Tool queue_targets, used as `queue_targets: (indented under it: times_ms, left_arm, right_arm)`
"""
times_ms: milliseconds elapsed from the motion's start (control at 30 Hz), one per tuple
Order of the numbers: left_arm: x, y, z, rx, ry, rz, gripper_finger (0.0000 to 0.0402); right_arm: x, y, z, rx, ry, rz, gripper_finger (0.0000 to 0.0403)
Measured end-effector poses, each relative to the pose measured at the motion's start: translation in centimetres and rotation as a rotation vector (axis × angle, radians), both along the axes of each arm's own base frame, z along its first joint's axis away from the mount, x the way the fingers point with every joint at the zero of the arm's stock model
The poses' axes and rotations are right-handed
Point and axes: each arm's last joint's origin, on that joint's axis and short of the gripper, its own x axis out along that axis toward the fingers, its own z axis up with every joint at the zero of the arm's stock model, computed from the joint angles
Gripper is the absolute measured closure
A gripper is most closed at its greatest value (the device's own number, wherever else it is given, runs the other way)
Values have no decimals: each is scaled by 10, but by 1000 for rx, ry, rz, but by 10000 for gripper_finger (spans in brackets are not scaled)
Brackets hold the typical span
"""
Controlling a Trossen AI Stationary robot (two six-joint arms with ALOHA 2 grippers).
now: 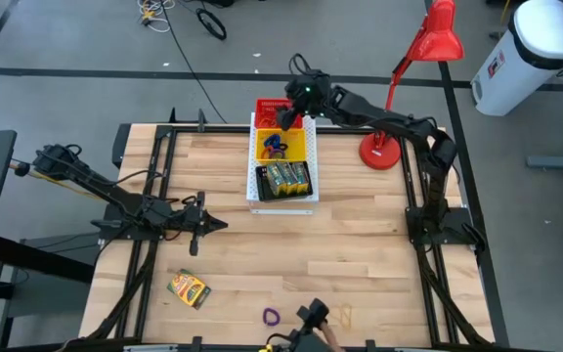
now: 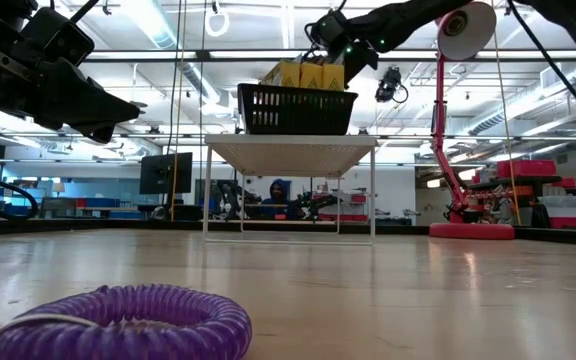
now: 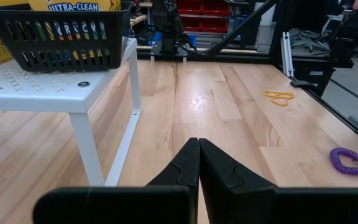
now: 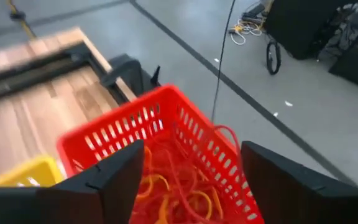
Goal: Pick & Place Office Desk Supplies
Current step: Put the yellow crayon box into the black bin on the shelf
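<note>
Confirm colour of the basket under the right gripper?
Red basket, clearest in the right wrist view.

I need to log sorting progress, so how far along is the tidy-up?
Done: crayon boxes sit in the black basket, rubber bands fill the red basket. In hand: nothing; the right gripper hangs open over the red basket, the left gripper is shut. Left: a crayon box, purple loop and rubber band on the table.

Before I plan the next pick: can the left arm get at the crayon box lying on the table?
Probably yes. The crayon box lies alone on bare wood near the left gripper, which is shut, with nothing between them.
</note>
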Motion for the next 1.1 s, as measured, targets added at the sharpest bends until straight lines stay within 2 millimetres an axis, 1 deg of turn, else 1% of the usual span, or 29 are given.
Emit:
queue_targets:
  times_ms: [133,333,400,500,567,633,667,733,800,867,967,1000,1033,1100]
  left_arm:
    - [0,0,0,0,0,0,392]
    - [0,0,0,0,0,0,392]
    - [0,0,0,0,0,0,392]
    - [0,0,0,-1,-4,0,392]
    - [0,0,3,-4,-27,0,392]
    - [1,0,5,-13,-50,0,392]
    - [1,0,7,-20,-66,0,392]
    - [1,0,9,-30,-89,0,392]
    - [1,0,10,-36,-97,0,392]
    - [1,0,11,-39,-104,0,392]
    - [1,1,11,-46,-106,14,392]
    - [1,1,11,-52,-106,11,392]
    - [2,1,10,-58,-98,-8,392]
    - [4,-1,8,-44,-35,-76,392]
  right_arm:
    - [-4,0,8,107,-101,-15,113]
    - [-11,-2,18,273,-229,-59,119]
    - [-16,-2,21,314,-245,-73,121]
    - [-21,-1,25,301,-221,-64,121]
    - [-28,3,33,260,-187,-33,124]
    - [-35,15,46,224,-159,1,137]
    - [-39,24,53,195,-132,17,148]
    - [-48,44,66,117,-56,30,181]
    - [-55,65,71,52,-12,56,228]
    - [-63,84,65,29,1,107,281]
    - [-78,110,46,1,-12,170,365]
    - [-84,118,39,-7,-24,187,384]
    - [-91,127,32,-16,-37,205,392]
    - [-106,145,19,-40,-50,226,387]
